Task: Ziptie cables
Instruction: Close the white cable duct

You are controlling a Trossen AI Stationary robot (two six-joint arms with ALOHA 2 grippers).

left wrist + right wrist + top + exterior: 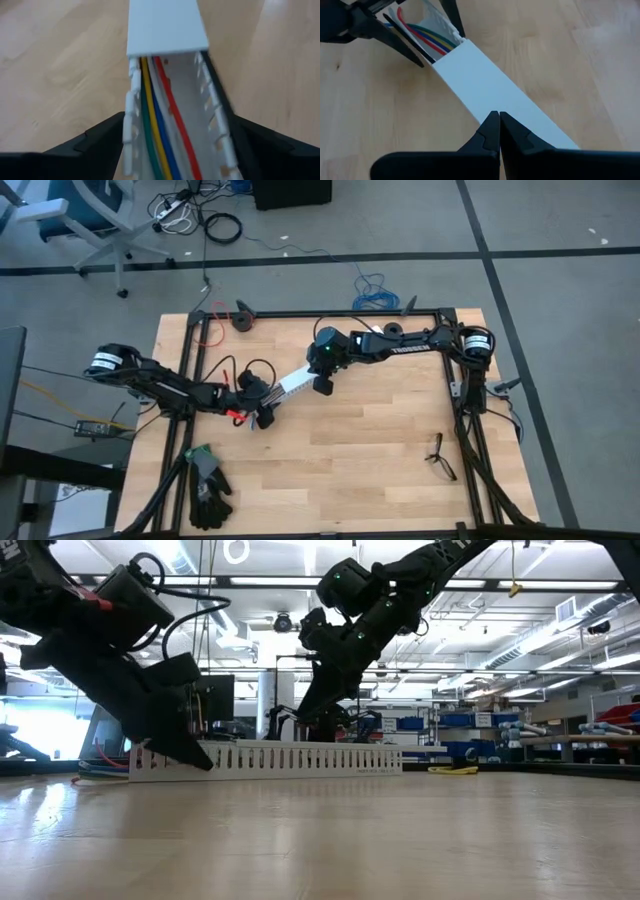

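- A white slotted channel (291, 385) is lying on the wooden table (380, 450), near the middle, with a white cover (490, 92) closing most of its length.
- The cables (157, 130), red, blue, yellow and green, are laid inside the open end of the channel and run under the cover.
- The left gripper (262, 412) is placed at this open end; its fingers (87, 145) are spread apart, one on each side of the channel walls.
- The right gripper (499, 131) is held over the covered part of the channel; its fingers (487, 135) are pressed together at the tips, on or just above the cover.
- A pair of gloves (208, 485) is seen near the left front corner of the table.
- A small black forked object (441, 458) is lying well apart, on the right side.
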